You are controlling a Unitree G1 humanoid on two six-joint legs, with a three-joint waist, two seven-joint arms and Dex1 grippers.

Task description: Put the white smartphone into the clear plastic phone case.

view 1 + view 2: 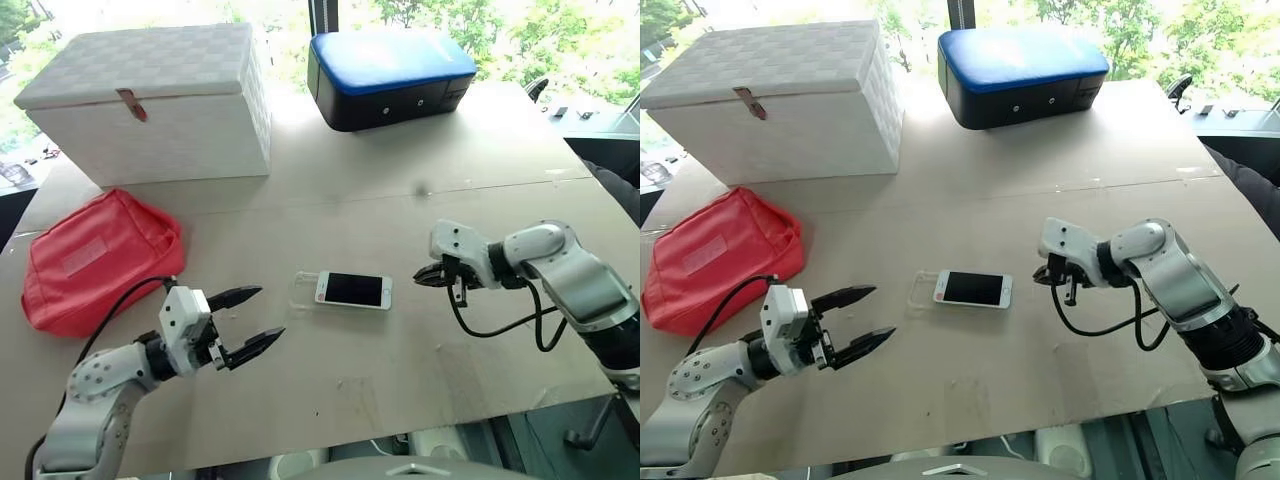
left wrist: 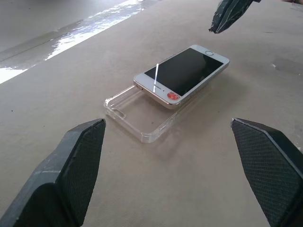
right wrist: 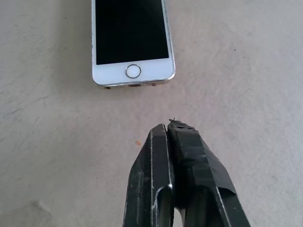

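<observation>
The white smartphone [image 1: 353, 290] lies flat and screen-up near the middle of the tan table [image 1: 400, 200], partly slid into the clear plastic phone case [image 2: 137, 116]: its top end sits over the case, while the case's other end sticks out bare toward the left of the frame. The left gripper [image 1: 252, 319], at the lower left of the frame, points toward the bare end of the case with its two black fingers spread wide and nothing between them; it stands near the case without touching it. The right gripper [image 1: 424, 277], at the right of centre, has its fingers pressed together and holds nothing, its tip aimed at the phone's home-button end, just beside it but apart. Farther out, a red pouch [image 1: 98, 258] lies at the left edge, a white woven box [image 1: 160, 100] stands at the upper left, and a blue and black case [image 1: 390, 75] sits at the top centre.
</observation>
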